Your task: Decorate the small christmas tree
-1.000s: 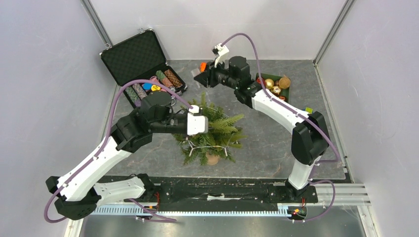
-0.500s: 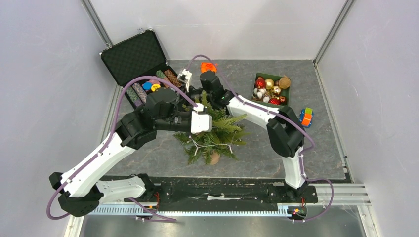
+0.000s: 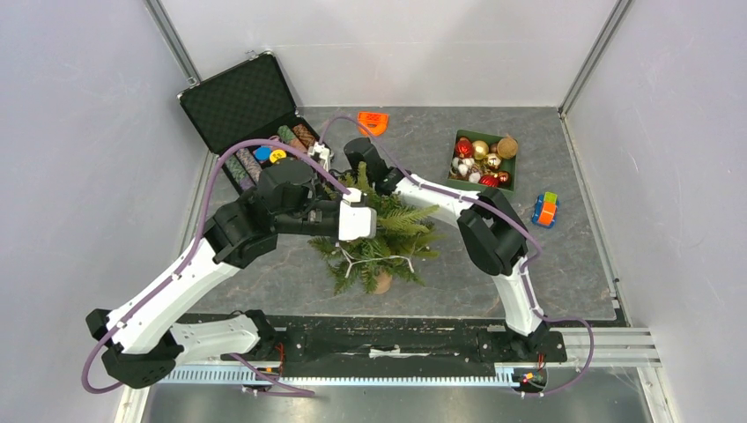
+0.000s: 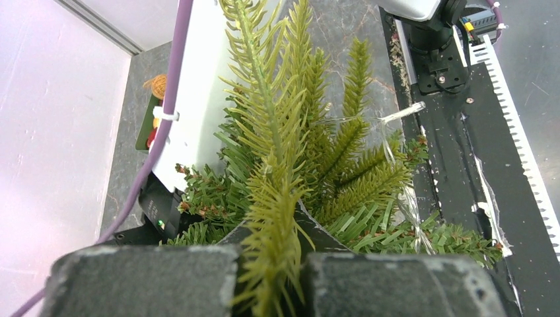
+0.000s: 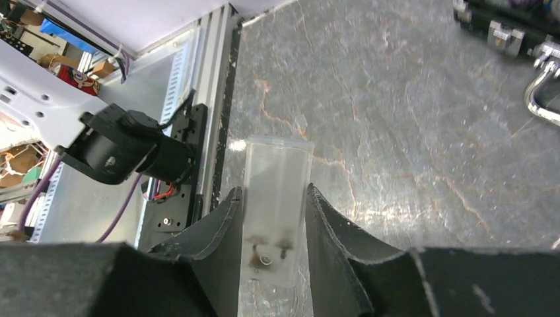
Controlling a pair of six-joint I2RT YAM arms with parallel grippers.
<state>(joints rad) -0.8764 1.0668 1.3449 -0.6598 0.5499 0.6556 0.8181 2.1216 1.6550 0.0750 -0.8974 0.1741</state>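
1. Grey stone table [image 3: 458, 256] carries the tree [image 3: 401, 225], upright at its middle.
2. Our left claw [image 4: 271, 277] is pinched tight on a top branch [image 4: 274, 198].
3. Our right claw [image 5: 274, 224] holds a clear box [image 5: 277, 191], jaws half-spread.
4. From that claw the tree lies just beside, on the near side, so we judge the right arm nearer for placing.

I see the small christmas tree [image 3: 388, 242] in the middle of the tabletop [image 3: 467, 264], the open briefcase [image 3: 242, 104] behind it to the left, the tray of baubles [image 3: 467, 134] behind it to the right, a block toy [image 3: 545, 210] nearer me on that tray's right, and my right hand [image 5: 274, 198] just behind the tree with a clear box [image 5: 277, 165] between its fingers [image 5: 224, 224].
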